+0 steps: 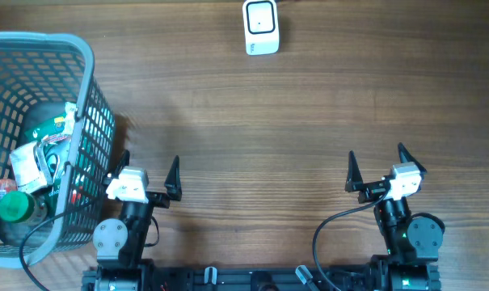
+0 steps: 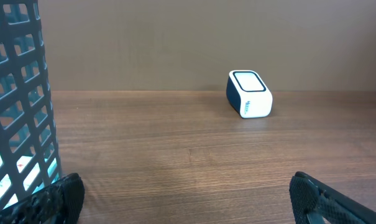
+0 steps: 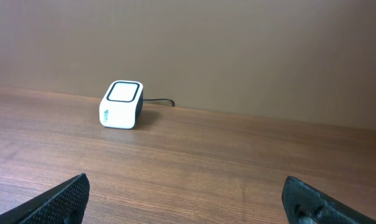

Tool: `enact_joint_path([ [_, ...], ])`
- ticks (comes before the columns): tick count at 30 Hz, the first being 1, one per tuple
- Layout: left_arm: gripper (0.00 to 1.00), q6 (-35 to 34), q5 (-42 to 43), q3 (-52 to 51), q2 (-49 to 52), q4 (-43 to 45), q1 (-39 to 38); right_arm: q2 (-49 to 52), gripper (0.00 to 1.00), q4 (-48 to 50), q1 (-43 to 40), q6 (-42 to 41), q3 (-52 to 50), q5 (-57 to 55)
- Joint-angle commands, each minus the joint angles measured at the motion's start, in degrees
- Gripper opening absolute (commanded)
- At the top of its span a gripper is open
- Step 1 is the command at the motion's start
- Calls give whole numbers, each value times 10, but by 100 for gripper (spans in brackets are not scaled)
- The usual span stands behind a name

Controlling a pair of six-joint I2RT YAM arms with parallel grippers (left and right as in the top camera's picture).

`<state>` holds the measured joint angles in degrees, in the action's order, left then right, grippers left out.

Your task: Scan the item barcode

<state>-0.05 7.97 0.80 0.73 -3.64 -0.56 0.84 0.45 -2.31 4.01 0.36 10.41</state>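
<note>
The barcode scanner (image 1: 261,27), a small white box with a dark-framed window on top, sits at the far edge of the wooden table (image 1: 260,121). A thin dark cable (image 3: 160,101) runs out from behind it.

Well to the left of the scanner and nearer the arms stands a blue-grey mesh basket (image 1: 84,89). It holds the goods to be scanned: a green-capped bottle (image 1: 15,206), a white packet (image 1: 30,166) and a dark green pack (image 1: 46,125), heaped together. None of them is out on the table, and the basket's lattice wall stands between them and the scanner.

The left gripper (image 1: 149,166) hovers low on the near side of the table, left of the scanner's line. Its jaws are spread wide with nothing between them, and its outer finger is just beside the basket wall. The right gripper (image 1: 379,162) is at the same depth, right of the scanner's line, also spread wide and empty.

From both wrist cameras the scanner is in plain view across bare wood, with nothing lying between it and either gripper.
</note>
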Motion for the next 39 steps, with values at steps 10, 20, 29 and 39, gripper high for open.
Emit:
enact_joint_path([
  [10,100,-84,111,166,64,-62,4,2,100,3,1,4,-1,-3],
  [20,100,-77,80,697,437,-432,4,2,100,3,1,4,-1,-3],
  [29,100,-132,-41,814,510,-514,4,2,100,3,1,4,-1,-3],
  [39,100,-402,-145,814,643,-502,259,2,99,3,1,4,-1,-3],
])
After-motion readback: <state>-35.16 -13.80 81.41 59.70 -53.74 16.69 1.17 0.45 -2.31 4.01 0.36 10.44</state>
